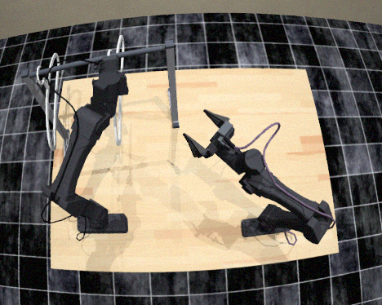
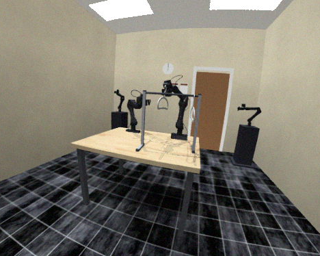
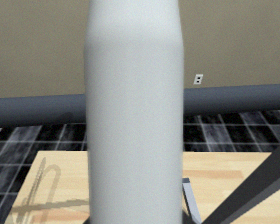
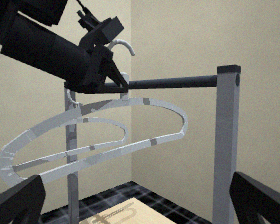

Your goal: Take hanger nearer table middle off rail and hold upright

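The rack's dark rail (image 1: pixel 110 57) carries a white hanger (image 1: pixel 47 104) near its outer end. The other white hanger (image 1: pixel 119 90), nearer the table's middle, hangs from my left gripper (image 1: pixel 108 61), which is shut on its neck right at the rail. In the right wrist view this hanger (image 4: pixel 96 135) is tilted, and its hook (image 4: pixel 123 46) rises above the rail (image 4: pixel 171 82) beside the left gripper (image 4: pixel 113 75). The left wrist view shows the neck (image 3: pixel 133 110) close up, with the rail (image 3: pixel 231 100) behind it. My right gripper (image 1: pixel 194 122) is open and empty over the table's middle, apart from the rack.
The rack's near post (image 1: pixel 172 86) stands on the table between the two arms, and its far post (image 1: pixel 37 94) is at the table's edge. In the exterior view the rack (image 2: pixel 169 94) stands upright. Both arm bases sit along the table's front edge.
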### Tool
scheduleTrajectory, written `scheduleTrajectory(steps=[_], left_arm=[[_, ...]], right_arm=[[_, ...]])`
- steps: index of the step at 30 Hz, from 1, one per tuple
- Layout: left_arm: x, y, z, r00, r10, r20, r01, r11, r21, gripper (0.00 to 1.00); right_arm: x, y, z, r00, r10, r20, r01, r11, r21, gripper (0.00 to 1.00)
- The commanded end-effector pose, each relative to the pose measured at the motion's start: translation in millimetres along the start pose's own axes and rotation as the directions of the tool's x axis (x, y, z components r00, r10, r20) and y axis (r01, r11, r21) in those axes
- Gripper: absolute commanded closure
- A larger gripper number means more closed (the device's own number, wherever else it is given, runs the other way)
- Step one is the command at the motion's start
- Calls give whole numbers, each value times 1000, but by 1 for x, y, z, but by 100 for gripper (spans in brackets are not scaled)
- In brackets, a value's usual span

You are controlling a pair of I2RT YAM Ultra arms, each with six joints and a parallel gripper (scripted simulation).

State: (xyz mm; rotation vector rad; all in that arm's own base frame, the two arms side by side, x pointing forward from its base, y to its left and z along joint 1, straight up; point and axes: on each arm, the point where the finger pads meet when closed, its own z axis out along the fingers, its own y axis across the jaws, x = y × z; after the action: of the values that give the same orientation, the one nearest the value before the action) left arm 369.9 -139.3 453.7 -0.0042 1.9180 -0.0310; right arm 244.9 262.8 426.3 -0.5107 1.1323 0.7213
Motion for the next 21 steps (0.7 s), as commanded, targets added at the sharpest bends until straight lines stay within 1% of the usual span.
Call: scheduleTrajectory(steps=[1,7,12,15,16,21], left_arm=[[10,8,-23,1000,-3,-15,2,999,-37,100],[19,7,-63,1000,-3,-20,3,1000,-7,100],[24,5,-88,1000,-15,-12,15,1000,-4,100],[25,5,-91,1000,-16,-11,16,1000,-9,100],[30,0,-87,1000,-5,-20,5,1000,-30,100],[34,-2,-100,1000,-6,-14,6,998,-60,100]], right_arm=[[-18,-2,1,998,-6,65,5,1000,9,0],[-18,-2,1,998,-6,65,5,1000,9,0],[-18,-2,1,998,-6,65,5,1000,9,0],[-18,-2,1,998,-6,65,5,1000,9,0],[-18,-2,1,998,-6,65,5,1000,9,0],[-18,-2,1,998,-6,65,5,1000,9,0]])
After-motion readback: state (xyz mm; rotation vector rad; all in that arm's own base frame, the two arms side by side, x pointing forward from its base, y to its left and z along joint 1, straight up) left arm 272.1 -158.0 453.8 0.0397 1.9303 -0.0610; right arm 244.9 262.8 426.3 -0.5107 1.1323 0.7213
